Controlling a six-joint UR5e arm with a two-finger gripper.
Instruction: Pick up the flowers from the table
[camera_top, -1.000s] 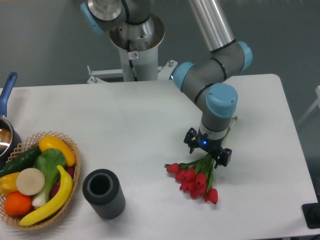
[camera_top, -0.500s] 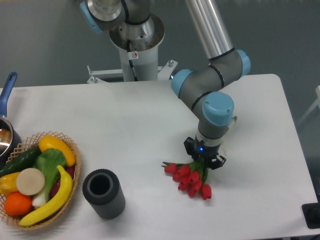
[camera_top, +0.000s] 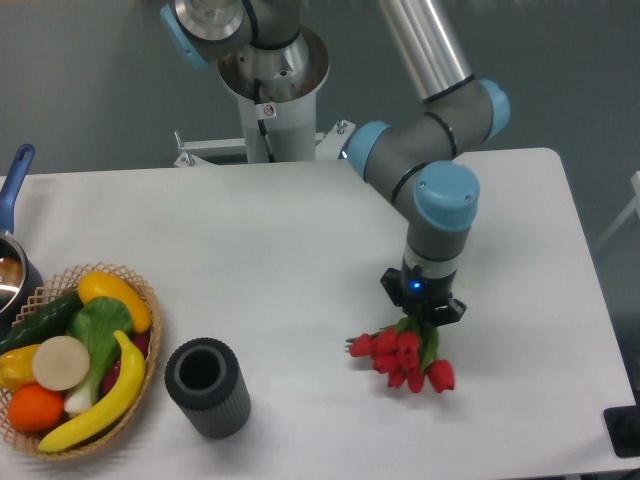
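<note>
From the fixed camera, the tool (camera_top: 424, 312) points straight down with its jaws closed narrow around the green stems of the flowers (camera_top: 402, 356), so the red heads bunch together and hang toward seven o'clock, low over the white counter (camera_top: 250, 260) at about four o'clock from its middle. A second ago the jaws stood wide astride the stems and the bunch fanned out flat; now it is tighter, shifted right, apparently lifting.

Probably a robotics laboratory: industrial robot arm (camera_top: 420, 60) on a pedestal (camera_top: 272, 110) at the far edge of a white table (camera_top: 250, 250), plain grey wall (camera_top: 90, 80) behind, toy produce basket (camera_top: 75, 352) near the left corner.
</note>
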